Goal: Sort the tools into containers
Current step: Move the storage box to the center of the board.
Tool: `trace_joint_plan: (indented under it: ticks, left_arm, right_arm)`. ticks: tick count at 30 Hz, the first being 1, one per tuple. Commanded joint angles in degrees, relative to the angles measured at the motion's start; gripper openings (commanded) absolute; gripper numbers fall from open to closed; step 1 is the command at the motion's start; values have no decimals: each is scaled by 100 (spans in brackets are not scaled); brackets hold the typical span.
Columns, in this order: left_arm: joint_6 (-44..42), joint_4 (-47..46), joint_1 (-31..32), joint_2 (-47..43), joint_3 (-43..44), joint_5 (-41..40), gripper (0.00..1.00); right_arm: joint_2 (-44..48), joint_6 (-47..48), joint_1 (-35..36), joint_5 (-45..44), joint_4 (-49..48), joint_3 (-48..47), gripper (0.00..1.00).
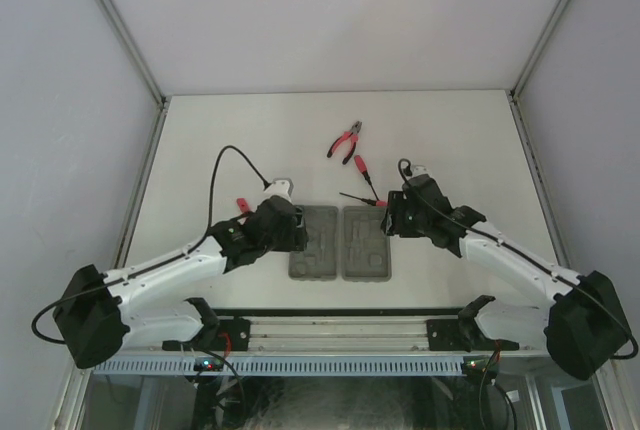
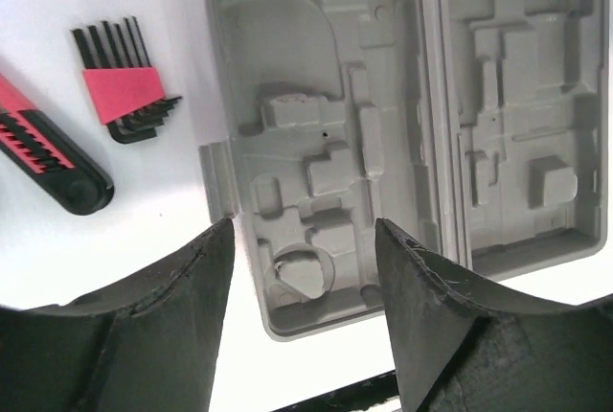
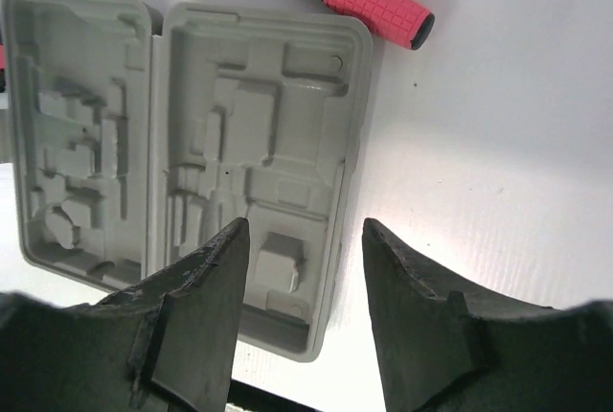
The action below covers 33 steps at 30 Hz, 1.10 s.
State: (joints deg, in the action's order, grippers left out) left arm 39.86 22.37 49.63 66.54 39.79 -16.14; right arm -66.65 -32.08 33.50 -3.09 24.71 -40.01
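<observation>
We count one grey tool case with two open halves, one pliers, two screwdrivers and one hex-key set. The left gripper and right gripper both gape empty.

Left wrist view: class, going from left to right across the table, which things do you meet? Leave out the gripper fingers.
red-and-black tool handle → hex key set in its red holder → left case half → right case half
</observation>
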Motion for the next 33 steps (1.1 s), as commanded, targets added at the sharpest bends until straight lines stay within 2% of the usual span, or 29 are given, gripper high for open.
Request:
trace_joint_plan:
  ticks: [1,4,11,20,33]
  left_arm:
    - [-80,100,-244,-358,105,-156,65]
    - [-36,-46,-457,-335,-122,82,66]
    - [93,-647,-471,-234,-723,762,69]
    - [354,-968,-407,-150,-1094,1034,72]
    - [550,-1224,-37,6,-1093,1216,72]
  right_arm:
    - [407,100,-92,-130,199,-52,50]
    - [521,6,-102,-148,297,-52,49]
    - [650,-240,-70,-101,285,167,48]
    - [975,-391,-30,-35,266,448,48]
    - [1183,-458,-16,41,288,542,48]
